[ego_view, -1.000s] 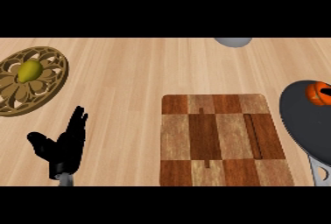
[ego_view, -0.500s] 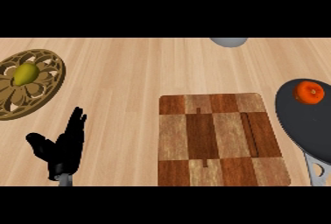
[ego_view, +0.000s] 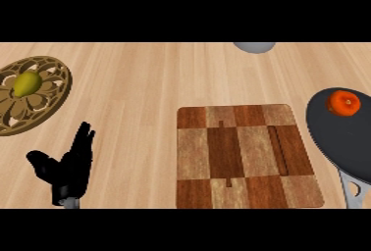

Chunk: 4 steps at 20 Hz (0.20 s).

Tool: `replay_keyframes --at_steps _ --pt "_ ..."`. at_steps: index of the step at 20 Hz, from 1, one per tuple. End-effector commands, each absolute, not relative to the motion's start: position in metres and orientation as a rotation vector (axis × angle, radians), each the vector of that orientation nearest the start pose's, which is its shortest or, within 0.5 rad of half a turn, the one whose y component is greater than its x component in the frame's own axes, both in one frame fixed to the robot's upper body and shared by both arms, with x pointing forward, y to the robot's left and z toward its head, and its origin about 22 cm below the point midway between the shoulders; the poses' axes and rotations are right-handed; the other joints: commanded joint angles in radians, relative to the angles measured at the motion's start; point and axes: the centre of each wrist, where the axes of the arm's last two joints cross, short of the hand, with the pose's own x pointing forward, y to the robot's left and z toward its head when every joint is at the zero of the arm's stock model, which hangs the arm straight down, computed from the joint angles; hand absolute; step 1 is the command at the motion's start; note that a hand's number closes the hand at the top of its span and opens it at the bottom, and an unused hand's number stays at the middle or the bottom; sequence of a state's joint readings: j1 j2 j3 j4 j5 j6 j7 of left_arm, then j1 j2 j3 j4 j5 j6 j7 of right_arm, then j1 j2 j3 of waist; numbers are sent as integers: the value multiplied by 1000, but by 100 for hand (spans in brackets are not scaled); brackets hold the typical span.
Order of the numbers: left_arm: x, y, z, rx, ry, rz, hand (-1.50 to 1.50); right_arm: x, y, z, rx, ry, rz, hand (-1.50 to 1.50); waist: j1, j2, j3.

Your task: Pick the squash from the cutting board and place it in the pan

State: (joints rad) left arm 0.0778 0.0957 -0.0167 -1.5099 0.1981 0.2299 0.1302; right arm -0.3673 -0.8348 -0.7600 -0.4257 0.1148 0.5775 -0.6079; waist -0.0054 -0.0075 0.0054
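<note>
An orange squash (ego_view: 343, 102) lies inside the dark pan (ego_view: 340, 139), far to the right of the robot's left hand (ego_view: 66, 165) and a little farther up the counter. A second ago a black hand covered the squash over the pan; that hand has since gone from view, and the squash sits bare near the pan's far rim — so the placing looks done, and the right hand cannot be seen at all. The checkered wooden cutting board (ego_view: 246, 156) lies between the left hand and the pan, with nothing on it. The left hand rests low at the left, fingers straight and pointing up, thumb spread out to the side, holding nothing, just as it was before. Up and to the left of it sits a carved round wooden plate (ego_view: 48, 105) with a yellow-green fruit (ego_view: 26, 84) on it. Far ahead and to the right, a grey rounded object (ego_view: 254, 47) shows at the top edge — cut off, so what it is cannot be told. The surface is a pale wooden counter (ego_view: 152, 78); no more of the room shows.
</note>
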Motion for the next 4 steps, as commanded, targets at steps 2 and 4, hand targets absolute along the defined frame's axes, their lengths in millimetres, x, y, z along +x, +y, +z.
replay_keyframes --at_steps 2,4 --pt "224 256 -36 90 -1216 284 0 167 -595 53 -312 -1744 -15 -150 -13 4 -6" --pt "222 236 -54 74 -1228 275 0 164 -601 64 -334 -1754 -41 -150 -10 6 -6"
